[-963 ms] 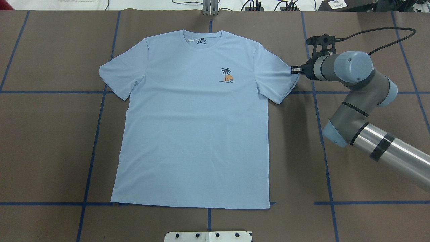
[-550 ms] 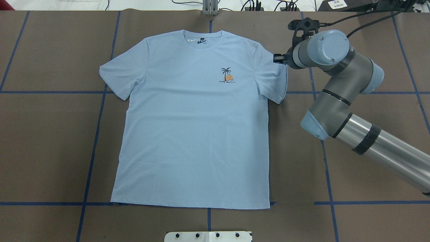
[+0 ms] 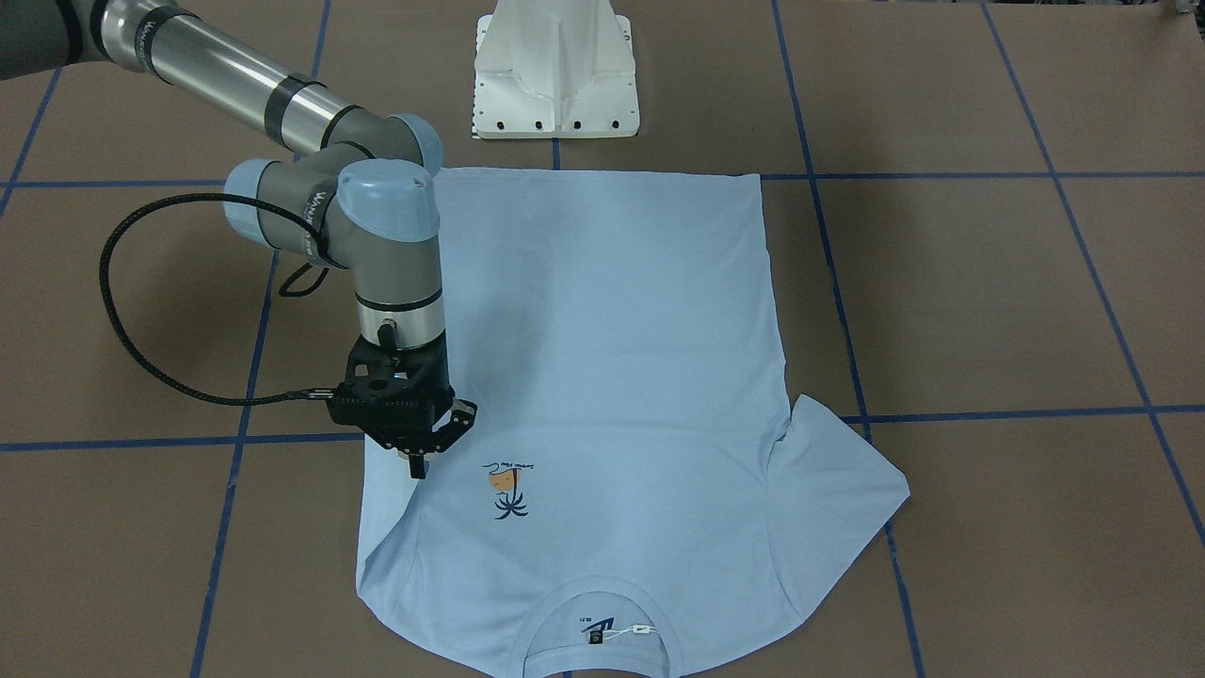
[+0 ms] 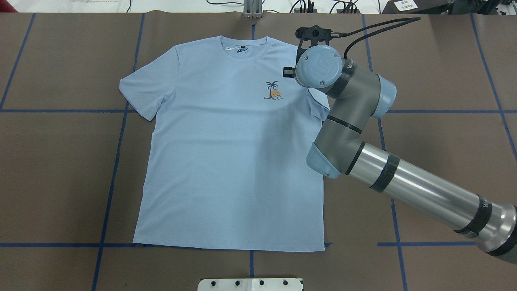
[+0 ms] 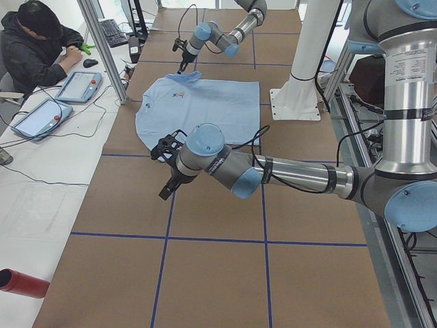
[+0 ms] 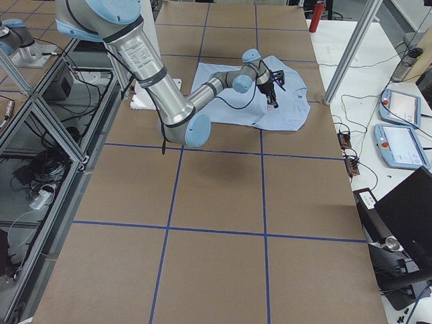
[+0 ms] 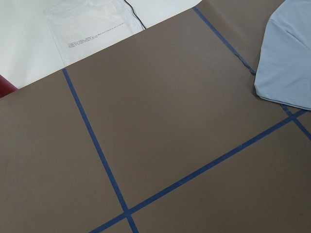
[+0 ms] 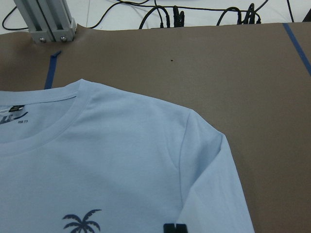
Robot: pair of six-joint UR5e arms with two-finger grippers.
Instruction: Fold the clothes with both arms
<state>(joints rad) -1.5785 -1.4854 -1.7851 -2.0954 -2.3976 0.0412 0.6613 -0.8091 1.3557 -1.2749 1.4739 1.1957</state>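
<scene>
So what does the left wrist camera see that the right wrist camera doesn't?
Only the left wrist view shows two blue tape lines crossing, with just a corner of the T-shirt. Only the right wrist view shows the collar, the palm-tree print and the right gripper at the sleeve. Both show the T-shirt and brown table.

Desk left of T-shirt: bare, wide passage.
Right arm: lies across 1 sleeve, blocks that side.
Far edge: post close behind collar.
Near edge: base plate near hem.
</scene>
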